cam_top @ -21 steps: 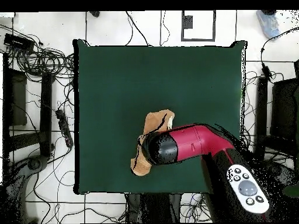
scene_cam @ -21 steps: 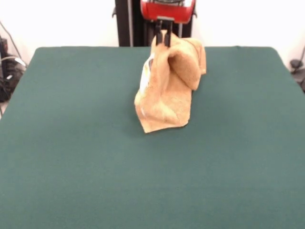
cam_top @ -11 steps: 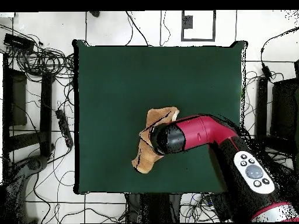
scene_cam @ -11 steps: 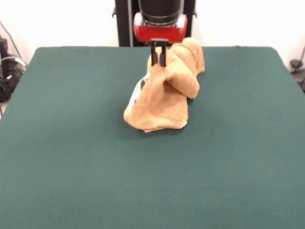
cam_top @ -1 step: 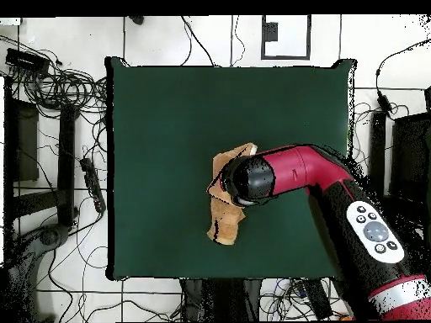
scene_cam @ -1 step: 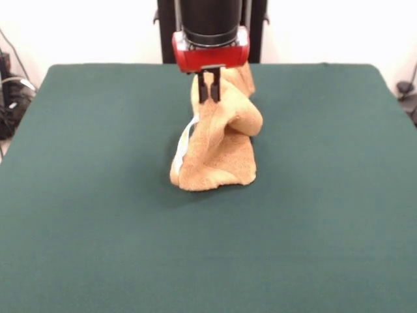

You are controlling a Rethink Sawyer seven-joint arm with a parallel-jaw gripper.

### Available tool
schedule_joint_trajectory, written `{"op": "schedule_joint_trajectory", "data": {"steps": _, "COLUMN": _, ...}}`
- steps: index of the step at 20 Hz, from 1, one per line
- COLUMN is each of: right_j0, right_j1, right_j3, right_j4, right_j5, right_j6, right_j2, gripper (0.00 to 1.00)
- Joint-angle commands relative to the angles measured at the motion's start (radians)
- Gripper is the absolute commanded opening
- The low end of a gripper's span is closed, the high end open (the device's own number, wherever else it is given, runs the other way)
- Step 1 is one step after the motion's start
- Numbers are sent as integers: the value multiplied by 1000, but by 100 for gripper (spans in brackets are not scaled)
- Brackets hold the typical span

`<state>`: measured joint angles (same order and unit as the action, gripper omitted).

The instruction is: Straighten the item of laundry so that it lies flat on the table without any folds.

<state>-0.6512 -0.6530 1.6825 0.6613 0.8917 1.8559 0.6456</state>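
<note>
While the fingers (scene_cam @ -1 step: 208, 91) are pinched on a high fold of the towel (scene_cam @ -1 step: 218, 147), it hangs bunched near the middle of the worktop (scene_cam @ -1 step: 98, 215), its lower end resting there. The step in hand looks like lift-and-drag; next probably calls for pulling sideways, low, to unfold it.

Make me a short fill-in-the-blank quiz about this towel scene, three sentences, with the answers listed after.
1. The gripper is shut on the top of the ____.
2. The towel hangs bunched with its lower end resting on the dark ____ table.
3. A ____ label shows along the towel's edge.

Missing words: towel; green; white
</note>
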Motion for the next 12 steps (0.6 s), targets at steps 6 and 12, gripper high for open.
{"op": "schedule_joint_trajectory", "data": {"steps": 6, "right_j0": 20, "right_j1": 36, "right_j3": -136, "right_j4": 18, "right_j5": 125, "right_j6": -439, "right_j2": 96, "gripper": 0}}
{"op": "schedule_joint_trajectory", "data": {"steps": 12, "right_j0": 21, "right_j1": 51, "right_j3": -151, "right_j4": 20, "right_j5": 118, "right_j6": -488, "right_j2": 96, "gripper": 0}}
